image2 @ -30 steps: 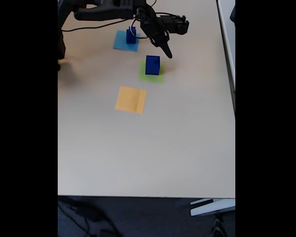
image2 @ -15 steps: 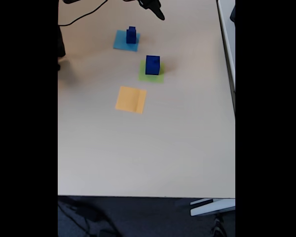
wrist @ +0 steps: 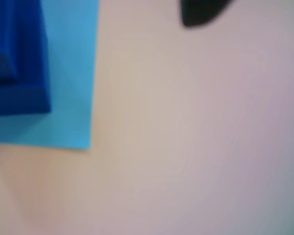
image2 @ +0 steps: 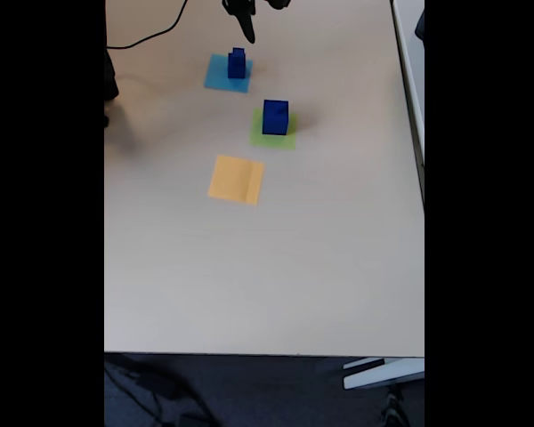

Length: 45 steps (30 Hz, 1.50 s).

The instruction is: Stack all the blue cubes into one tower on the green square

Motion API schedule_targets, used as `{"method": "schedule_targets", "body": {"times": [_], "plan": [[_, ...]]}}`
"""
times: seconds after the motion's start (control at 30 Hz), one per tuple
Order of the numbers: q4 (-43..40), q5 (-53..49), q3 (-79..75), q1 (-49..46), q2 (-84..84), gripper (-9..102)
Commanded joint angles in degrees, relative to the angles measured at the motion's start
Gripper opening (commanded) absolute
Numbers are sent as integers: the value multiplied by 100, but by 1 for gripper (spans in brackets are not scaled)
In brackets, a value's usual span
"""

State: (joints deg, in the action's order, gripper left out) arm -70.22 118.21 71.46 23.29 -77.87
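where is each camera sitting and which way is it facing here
Wrist view: rides on the arm, close above the pale tabletop, looking down at the flat light-blue paper square with stacked dark-blue cubes at its left edge; a dark gripper fingertip enters from the top.
Fixed view: stands high, looking down the table; the gripper hangs at the top edge; a large dark-blue cube sits on the lime-green paper square, with an orange-yellow paper square nearer the camera.
Shared: light-blue square and its cubes.
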Motion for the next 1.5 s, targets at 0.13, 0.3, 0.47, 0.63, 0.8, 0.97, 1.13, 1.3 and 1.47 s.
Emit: {"method": "schedule_targets", "body": {"times": [0.13, 0.3, 0.47, 0.63, 0.8, 0.97, 1.13, 1.3, 1.47], "plan": [[-334, 53, -26, 18, -202, 30], [-527, -290, -255, -167, 35, 30], [-580, -633, -571, -343, 457, 30], [-1037, -668, -1204, -378, 826, 27], [-1230, -606, -1433, -352, 905, 25], [-1248, -483, -1477, -264, 984, 25], [-1248, -281, -1380, -149, 1072, 23], [-1187, -352, -1187, -167, 1063, 25], [-1125, -510, -1002, -272, 993, 24]]}}
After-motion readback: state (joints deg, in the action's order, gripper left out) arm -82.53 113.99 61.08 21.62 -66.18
